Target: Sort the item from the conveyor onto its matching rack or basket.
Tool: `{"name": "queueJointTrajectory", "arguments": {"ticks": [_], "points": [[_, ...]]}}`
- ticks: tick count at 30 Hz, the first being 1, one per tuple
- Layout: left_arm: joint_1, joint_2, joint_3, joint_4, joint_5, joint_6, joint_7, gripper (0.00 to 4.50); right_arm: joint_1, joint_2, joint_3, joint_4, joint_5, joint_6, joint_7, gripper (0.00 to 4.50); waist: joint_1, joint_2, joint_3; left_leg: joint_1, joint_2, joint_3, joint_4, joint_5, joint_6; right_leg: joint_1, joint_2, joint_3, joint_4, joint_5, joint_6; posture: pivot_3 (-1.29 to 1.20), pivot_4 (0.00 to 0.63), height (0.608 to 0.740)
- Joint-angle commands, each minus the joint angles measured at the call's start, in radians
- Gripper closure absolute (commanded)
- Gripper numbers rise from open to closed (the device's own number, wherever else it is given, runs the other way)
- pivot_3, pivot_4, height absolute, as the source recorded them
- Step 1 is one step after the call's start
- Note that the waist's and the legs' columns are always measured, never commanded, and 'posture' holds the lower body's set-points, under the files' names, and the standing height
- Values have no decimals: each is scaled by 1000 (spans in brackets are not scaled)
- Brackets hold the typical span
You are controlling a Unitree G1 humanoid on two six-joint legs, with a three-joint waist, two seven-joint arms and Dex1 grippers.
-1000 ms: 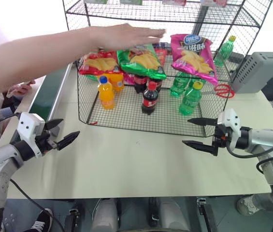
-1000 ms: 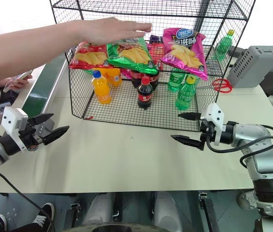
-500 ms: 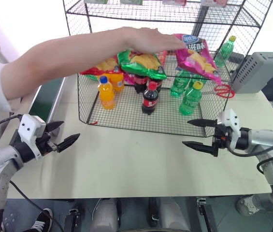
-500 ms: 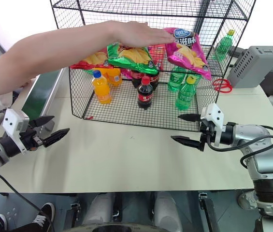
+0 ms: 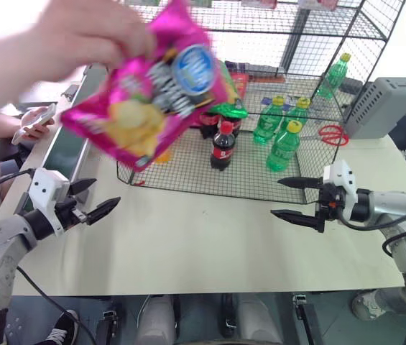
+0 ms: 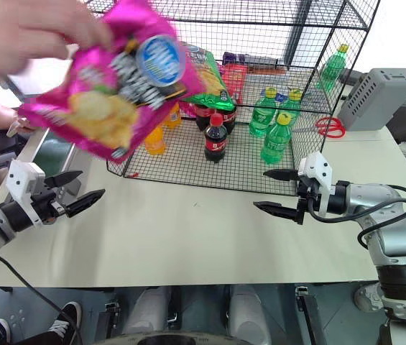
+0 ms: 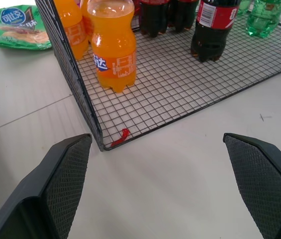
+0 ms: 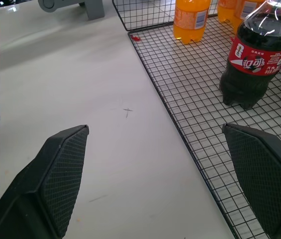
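A person's hand [image 5: 80, 32] holds the pink crisp bag [image 5: 152, 86] in the air, tilted, in front of the black wire rack [image 5: 260, 21] and above the near-left part of the bench [image 5: 203, 237]. Conveyor [image 5: 66, 147] runs along the bench's left edge. Left pincer [image 5: 91, 200] wide, empty, hovering above the bench. Right pincer [image 5: 294, 199] wide, empty, just before the rack's front edge. Cola bottle [image 5: 223, 146], orange bottle [image 7: 113, 47] and green bottles [image 5: 283, 146] stand on the rack floor.

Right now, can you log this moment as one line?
pink crisp bag: held up by person's hand | left hand: open, empty | right hand: open, empty | rack: bottles inside
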Motion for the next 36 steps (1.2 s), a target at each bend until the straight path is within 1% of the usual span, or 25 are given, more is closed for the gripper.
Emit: {"name": "queueJointTrajectory", "arguments": {"ticks": [1, 25, 36], "points": [[3, 5, 15, -6, 4, -25, 1, 0, -5, -10, -4, -17, 5, -6, 6, 26, 0, 0, 0, 0, 0, 0, 0, 0, 0, 0, 0, 0, 0, 0, 0, 0, 150, 740], [9, 6, 3, -4, 20, -35, 0, 0, -49, 1, 25, 18, -26, -43, 9, 26, 0, 0, 0, 0, 0, 0, 0, 0, 0, 0, 0, 0, 0, 0, 0, 0, 150, 740], [10, 51, 9, -9, 9, 30, -3, 0, -34, 11, 34, 4, -28, -53, 6, 26, 0, 0, 0, 0, 0, 0, 0, 0, 0, 0, 0, 0, 0, 0, 0, 0, 150, 740]]}}
